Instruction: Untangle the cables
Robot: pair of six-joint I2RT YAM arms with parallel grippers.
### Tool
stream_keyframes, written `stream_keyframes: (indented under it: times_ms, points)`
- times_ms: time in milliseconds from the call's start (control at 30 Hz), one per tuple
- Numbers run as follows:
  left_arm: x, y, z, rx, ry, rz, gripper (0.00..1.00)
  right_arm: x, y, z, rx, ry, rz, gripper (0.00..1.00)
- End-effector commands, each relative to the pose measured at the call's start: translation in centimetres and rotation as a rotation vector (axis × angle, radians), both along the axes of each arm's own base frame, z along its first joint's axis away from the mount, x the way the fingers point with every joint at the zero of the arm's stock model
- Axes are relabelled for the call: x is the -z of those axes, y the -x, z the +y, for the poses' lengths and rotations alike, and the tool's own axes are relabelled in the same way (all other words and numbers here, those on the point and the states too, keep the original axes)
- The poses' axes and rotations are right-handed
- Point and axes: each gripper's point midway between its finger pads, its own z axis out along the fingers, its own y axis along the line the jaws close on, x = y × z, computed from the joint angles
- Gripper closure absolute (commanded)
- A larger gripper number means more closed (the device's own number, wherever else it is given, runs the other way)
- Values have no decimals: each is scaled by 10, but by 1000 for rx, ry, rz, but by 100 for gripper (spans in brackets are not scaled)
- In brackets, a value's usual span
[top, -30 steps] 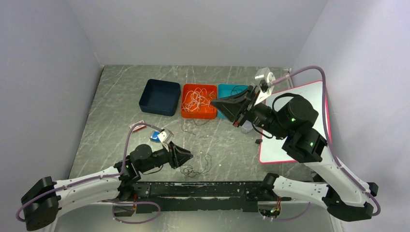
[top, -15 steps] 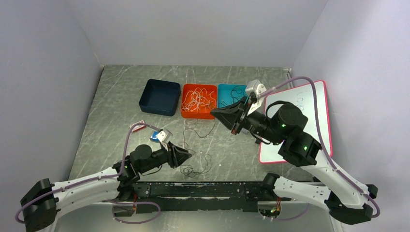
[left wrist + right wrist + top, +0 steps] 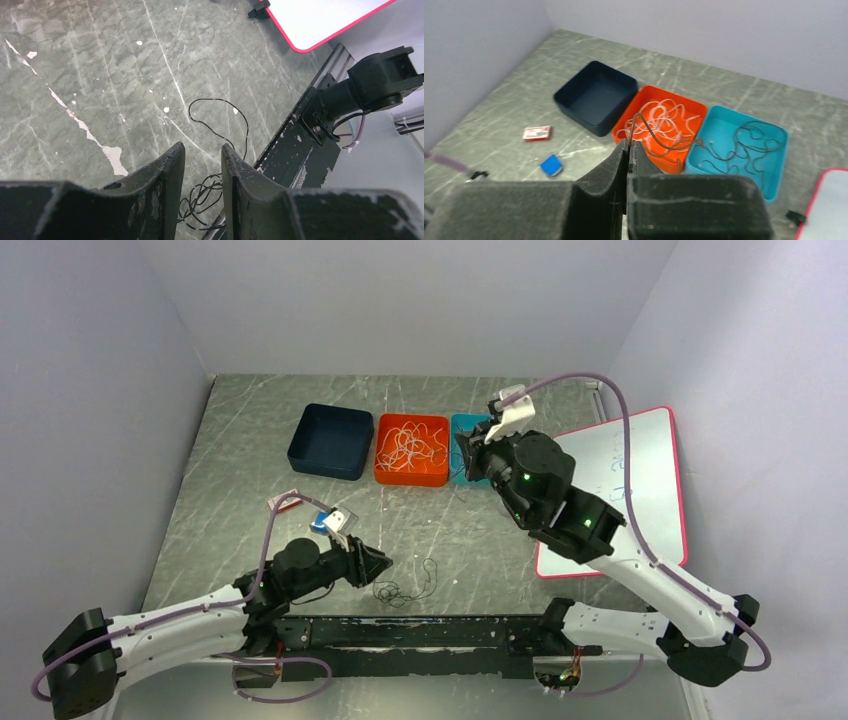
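Left gripper (image 3: 202, 147) low, jaws parted, nothing between, just beside thin black cable tangle (image 3: 200, 197) on near surface (image 3: 75, 75). Right gripper (image 3: 628, 145) jaws pinch thin dark cable (image 3: 646, 125) above table. Best ease it right into teal plastic tray (image 3: 751, 119), clear of white strands (image 3: 664, 117).

Left claw (image 3: 202, 148) fingers apart; black cable (image 3: 216, 99) looped on table (image 3: 100, 75) just beyond, tangle beside rail (image 3: 300, 150).

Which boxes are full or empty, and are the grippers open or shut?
left gripper, open.
right gripper, shut on dark cable.
navy box, empty.
orange box, holds white cables.
teal box, holds dark cables.
black tangle, loose on the table.
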Motion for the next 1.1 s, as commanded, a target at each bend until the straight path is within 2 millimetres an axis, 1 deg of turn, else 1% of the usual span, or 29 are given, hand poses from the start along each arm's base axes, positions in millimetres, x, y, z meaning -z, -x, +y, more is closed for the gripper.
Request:
stream_keyframes:
  times_ms: [0,167,200,300,367,633,700,833,1067]
  points:
    - [-18,-6,-5,-14,33,-6,62,-19,-23,-29,196,14,-59,100]
    - [-14,-8,-4,-33,11,20,62,-23,-53,-38,252,33,-82,100]
    - [-13,-9,-3,-39,-1,25,63,-23,-63,-47,274,33,-81,100]
    - [-14,-10,-2,-50,-26,32,63,-20,-84,-60,295,16,-73,100]
    - [-18,-10,-2,-40,-22,22,63,-20,-95,-68,307,18,-78,100]
    - [-27,-2,-5,10,-14,3,62,-15,-138,-77,325,23,-76,100]
    - [-29,1,-6,28,-7,-2,61,-10,-151,-83,338,25,-66,100]
    - [-31,5,-5,45,2,-1,61,3,-171,-90,344,28,-45,100]
    - [-29,5,3,24,-16,2,61,31,-197,-96,334,37,16,100]
